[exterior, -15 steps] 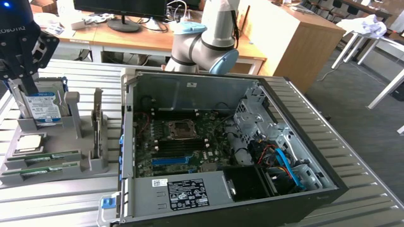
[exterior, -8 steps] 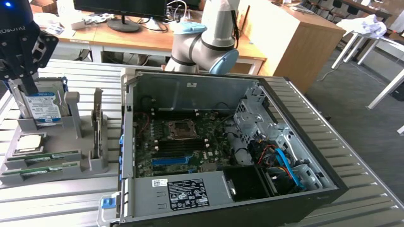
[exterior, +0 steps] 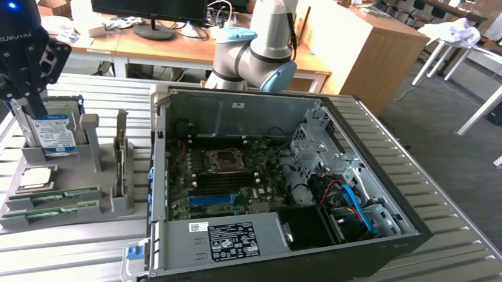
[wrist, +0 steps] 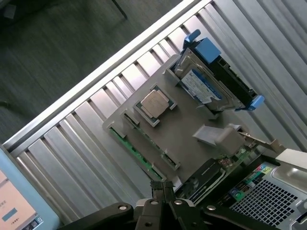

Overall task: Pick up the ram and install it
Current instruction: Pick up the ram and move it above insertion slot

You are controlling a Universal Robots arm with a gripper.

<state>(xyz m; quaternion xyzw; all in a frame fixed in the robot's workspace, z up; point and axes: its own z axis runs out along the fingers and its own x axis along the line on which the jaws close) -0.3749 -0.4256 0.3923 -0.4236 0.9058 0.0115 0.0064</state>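
Ram (wrist: pixel 135 152) not yet picked: lies in tray (wrist: pixel 187 139) slot, near processor (wrist: pixel 154 104). Gripper (wrist: pixel 163 188) hovers above tray, jaws clenched, empty. Pick and install into open case (exterior: pixel 235 111) both left.

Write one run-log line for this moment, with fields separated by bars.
gripper: shut, nothing held | position: over gray holder | ram: in holder slot, not picked | computer case: open

- Wooden desks (exterior: pixel 149 50) along the back, a dark monitor (exterior: pixel 149 9) on one.
- Wooden cabinet (exterior: pixel 368 53) beside them.
- Grey floor (exterior: pixel 462 170), white table (exterior: pixel 480 51) at the exterior view's right.
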